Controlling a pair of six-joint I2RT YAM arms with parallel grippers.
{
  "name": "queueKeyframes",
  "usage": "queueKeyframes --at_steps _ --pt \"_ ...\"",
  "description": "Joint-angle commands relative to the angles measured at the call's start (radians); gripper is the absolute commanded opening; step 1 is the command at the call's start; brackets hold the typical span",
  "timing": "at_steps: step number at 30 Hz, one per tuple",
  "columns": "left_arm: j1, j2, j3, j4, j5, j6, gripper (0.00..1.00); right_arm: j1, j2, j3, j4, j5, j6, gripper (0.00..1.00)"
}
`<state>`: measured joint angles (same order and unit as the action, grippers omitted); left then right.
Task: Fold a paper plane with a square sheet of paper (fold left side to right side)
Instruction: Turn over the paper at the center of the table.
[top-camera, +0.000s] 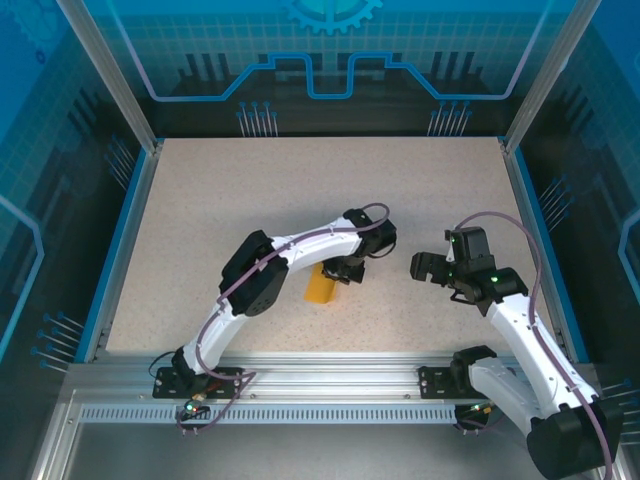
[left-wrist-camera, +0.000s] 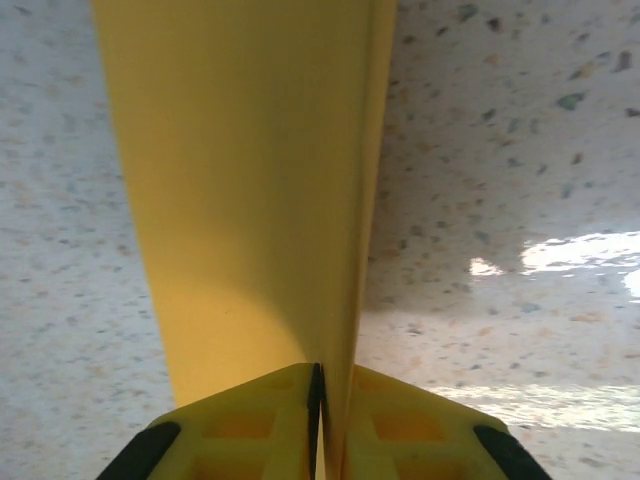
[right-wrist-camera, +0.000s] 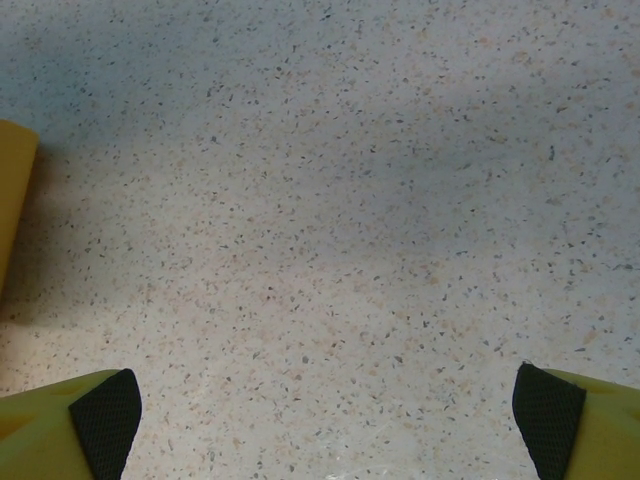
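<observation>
As the speckled tabletop (top-camera: 300, 190) is carrying the work near its middle, my left arm (top-camera: 290, 250) is reaching across it toward 1 o'clock, and my right arm (top-camera: 510, 310) is standing well apart at 3 o'clock of it. The square sheet of paper (top-camera: 321, 288) is lying as a narrow orange band, doubled over, at 7 o'clock of my left gripper (top-camera: 342, 270). From my left wrist the sheet is running away toward 12 o'clock, two layers lying close along its right edge. My fingers (left-wrist-camera: 250, 430) are pressing together on its near end, so I am pinching the paper with barely a slit between the pads. My right gripper (top-camera: 428, 268) is hanging with its jaws spread wide and holding nothing, and from its wrist the sheet's edge is peeking in at 9 o'clock.

I am judging that the left-over-right fold is under way: the halves are looking brought together, but the crease is not looking pressed flat. The next move is calling for a gentle release so the layers are not springing apart, then pressing along the fold, perhaps with the right gripper pinning the sheet.
</observation>
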<state>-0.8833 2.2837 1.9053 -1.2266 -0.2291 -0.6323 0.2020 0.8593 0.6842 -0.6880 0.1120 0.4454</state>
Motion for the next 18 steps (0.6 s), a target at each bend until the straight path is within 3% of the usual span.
queueKeyframes --at_steps 1,5,10,18 --pt "0.031 0.006 0.035 0.06 0.167 0.033 0.23 -0.014 0.0 -0.014 -0.015 -0.046 -0.017 1.0" --pt "0.051 -0.001 0.034 0.108 0.248 0.055 0.4 -0.014 0.004 -0.014 -0.016 -0.091 -0.017 1.0" --pt "0.065 -0.061 -0.012 0.189 0.315 0.084 0.45 -0.013 0.026 -0.008 -0.016 -0.164 -0.024 1.0" --pt "0.152 -0.346 -0.278 0.405 0.378 0.118 0.57 0.072 0.094 0.003 0.079 -0.272 0.042 0.98"
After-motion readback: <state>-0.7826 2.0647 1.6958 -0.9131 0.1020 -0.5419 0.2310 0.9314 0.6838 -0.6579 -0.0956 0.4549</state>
